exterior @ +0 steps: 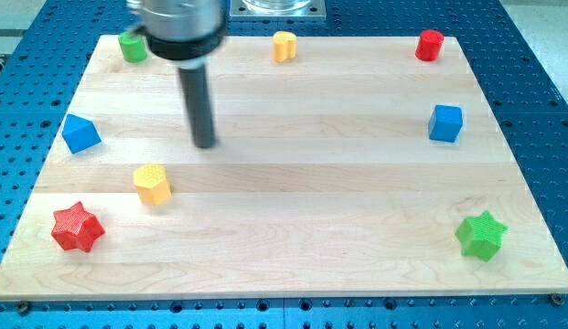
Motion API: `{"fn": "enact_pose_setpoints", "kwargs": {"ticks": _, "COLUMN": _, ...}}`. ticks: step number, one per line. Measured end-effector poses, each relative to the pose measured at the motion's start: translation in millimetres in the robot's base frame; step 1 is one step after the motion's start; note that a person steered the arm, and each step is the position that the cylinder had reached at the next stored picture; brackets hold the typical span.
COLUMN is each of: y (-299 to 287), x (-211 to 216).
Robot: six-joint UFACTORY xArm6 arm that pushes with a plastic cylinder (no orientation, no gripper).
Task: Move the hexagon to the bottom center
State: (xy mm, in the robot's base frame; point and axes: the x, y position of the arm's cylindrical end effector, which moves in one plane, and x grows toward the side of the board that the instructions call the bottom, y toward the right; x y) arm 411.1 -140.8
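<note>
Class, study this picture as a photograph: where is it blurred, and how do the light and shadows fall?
Camera view: the arm's housing at the top and my tip look soft and blurred, while the yellow hexagon is fairly sharp; lighting is even and diffuse, with only faint shadows under the blocks; no strong glare on the wooden board.

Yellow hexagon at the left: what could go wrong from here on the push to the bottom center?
My tip stands apart from the yellow hexagon, up and to its right, so it must circle left first. An off-center push may swing the hexagon toward the red star or off the board's bottom edge.
</note>
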Motion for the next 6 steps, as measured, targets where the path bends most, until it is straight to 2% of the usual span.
{"fn": "enact_pose_setpoints", "kwargs": {"ticks": 1, "y": -49.2, "x": 53.0}}
{"fn": "enact_pose_setpoints", "kwargs": {"ticks": 2, "y": 0.6, "x": 124.5}}
{"fn": "enact_pose_setpoints", "kwargs": {"ticks": 3, "y": 12.3, "x": 167.1}}
{"fn": "enact_pose_setpoints", "kwargs": {"ticks": 4, "y": -33.6, "x": 145.5}}
{"fn": "enact_pose_setpoints", "kwargs": {"ticks": 5, "y": -46.7, "x": 108.3}}
{"fn": "enact_pose_setpoints", "kwargs": {"ticks": 6, "y": -13.1, "x": 104.5}}
